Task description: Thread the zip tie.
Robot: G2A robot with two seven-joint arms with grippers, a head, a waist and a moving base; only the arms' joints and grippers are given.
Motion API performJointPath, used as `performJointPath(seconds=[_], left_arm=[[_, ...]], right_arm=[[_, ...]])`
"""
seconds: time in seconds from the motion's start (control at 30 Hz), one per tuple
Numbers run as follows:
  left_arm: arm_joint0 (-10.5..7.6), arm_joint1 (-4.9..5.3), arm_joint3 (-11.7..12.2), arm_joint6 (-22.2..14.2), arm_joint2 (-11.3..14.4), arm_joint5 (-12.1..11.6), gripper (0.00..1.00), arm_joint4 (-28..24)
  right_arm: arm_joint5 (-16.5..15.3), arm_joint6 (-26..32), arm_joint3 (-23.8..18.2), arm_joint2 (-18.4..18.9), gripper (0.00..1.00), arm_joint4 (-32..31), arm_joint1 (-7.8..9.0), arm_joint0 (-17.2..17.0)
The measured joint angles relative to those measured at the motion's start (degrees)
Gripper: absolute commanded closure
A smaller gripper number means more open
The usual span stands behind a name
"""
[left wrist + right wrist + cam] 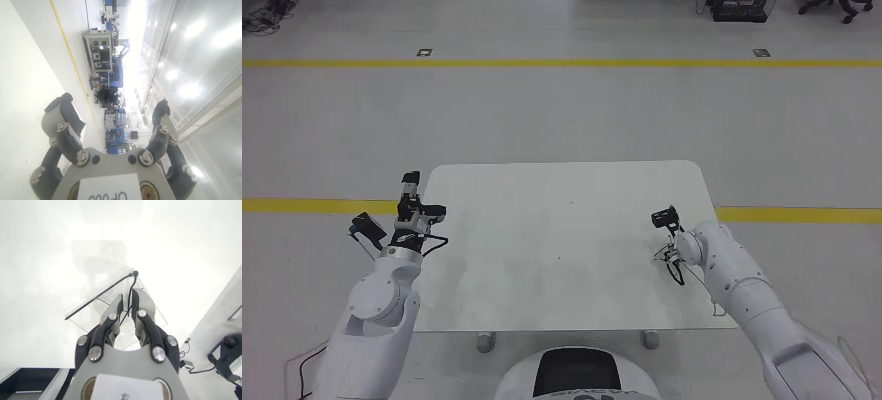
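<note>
White table (562, 230) on yellow-lined floor: right gripper (128, 293) at right edge nearly shut around black zip tie (105, 291); left gripper (114, 100) at left edge spread wide, empty.

Bright overhead light; blown-out glare around round white ceiling lamps (189, 91), washed-out flat white tabletop (37, 256), fisheye bending at wrist-view edges.
</note>
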Motion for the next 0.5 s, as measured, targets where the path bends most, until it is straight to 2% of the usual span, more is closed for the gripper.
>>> performJointPath(seconds=[0.17,0.27,0.37,0.5], left_arm=[[0.0,0.0,0.0,0.0,0.0,0.0,0.0,0.0],[0.0,0.0,0.0,0.0,0.0,0.0,0.0,0.0],[0.0,0.0,0.0,0.0,0.0,0.0,0.0,0.0],[0.0,0.0,0.0,0.0,0.0,0.0,0.0,0.0]], right_arm=[[-0.37,-0.32,0.34,0.11,1.0,0.2,-0.16,0.23],[-0.43,-0.22,-0.82,0.69,1.0,-0.11,0.01,-0.11],[-0.58,0.41,-3.63,2.07,1.0,-0.49,0.56,-1.23],[-1.37,1.76,-9.48,5.4,1.0,-0.67,1.8,-4.04]])
